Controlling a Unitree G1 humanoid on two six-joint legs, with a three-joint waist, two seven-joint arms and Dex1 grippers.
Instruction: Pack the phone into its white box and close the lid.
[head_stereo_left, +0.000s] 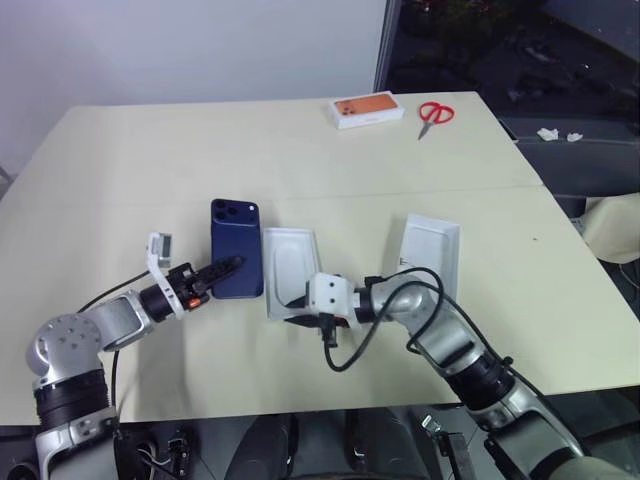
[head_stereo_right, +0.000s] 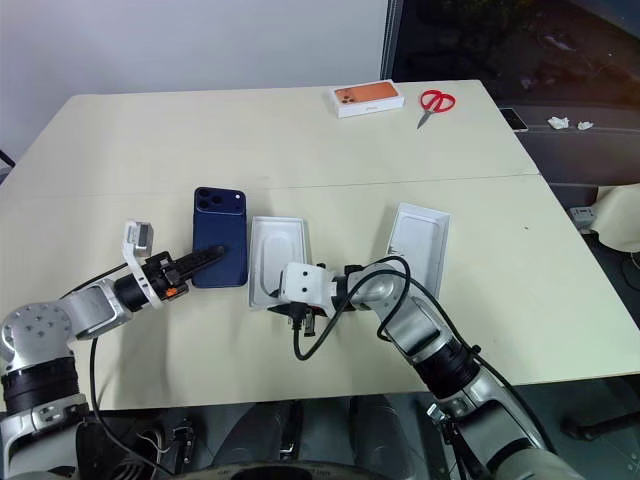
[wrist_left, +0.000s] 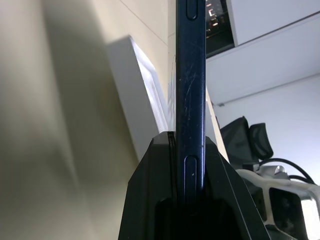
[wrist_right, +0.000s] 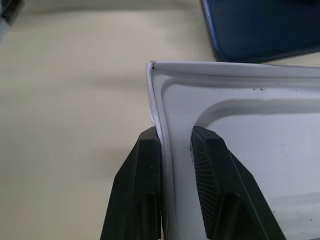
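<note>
Navy phone pinched in left jaws | right jaws pinching white box rim

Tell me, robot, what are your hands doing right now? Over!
Left gripper shut on the phone, at its edge. Right gripper fingers around the white box wall. Lid open, off to the right. Nothing in the way.

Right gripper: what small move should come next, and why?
Probably open the fingers and let go of the white box. The right gripper has a finger on each side of the box's rim, while the left gripper holds the phone by its edge just beside it. The phone likely goes into that box, which can stay where it is; what lies under the box cannot be told.
</note>
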